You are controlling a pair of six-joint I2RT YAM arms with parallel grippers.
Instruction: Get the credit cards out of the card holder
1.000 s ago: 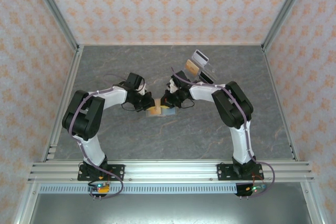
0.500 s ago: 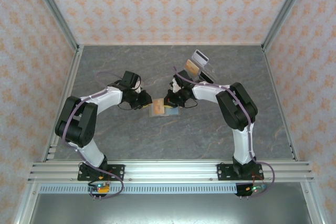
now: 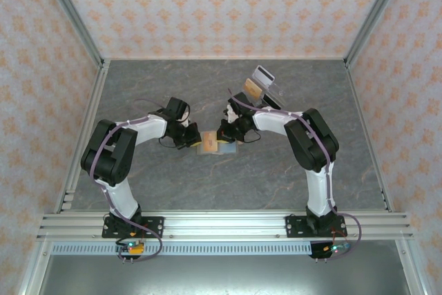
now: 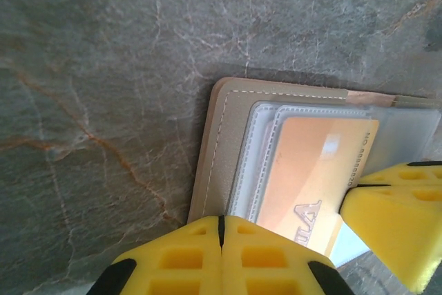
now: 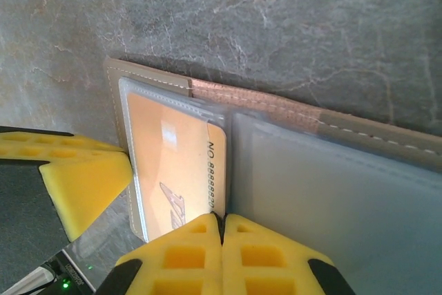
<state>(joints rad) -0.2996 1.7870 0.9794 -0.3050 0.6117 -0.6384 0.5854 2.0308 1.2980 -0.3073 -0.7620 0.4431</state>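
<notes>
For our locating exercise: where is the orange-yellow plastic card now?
Top view: the orange-yellow plastic card lies mid-table in the open grey wallet's clear sleeve, between the left gripper and right gripper.

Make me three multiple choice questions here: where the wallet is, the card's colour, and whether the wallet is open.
1. Where does the small flat grey bifold wallet lie?
A) in the far left corner
B) on the grey marbled table, between the left gripper and the right gripper
C) at the near edge

2. What colour is the thin plastic card in the clear sleeve?
A) green
B) blue
C) orange-yellow

3. How is the wallet?
A) folded shut
B) spread open flat
C) standing on edge

Answers: 1 B, the top view shows both arms meeting at it mid-table. 2 C, both wrist views show that colour. 3 B, its inner panels face up.
</notes>
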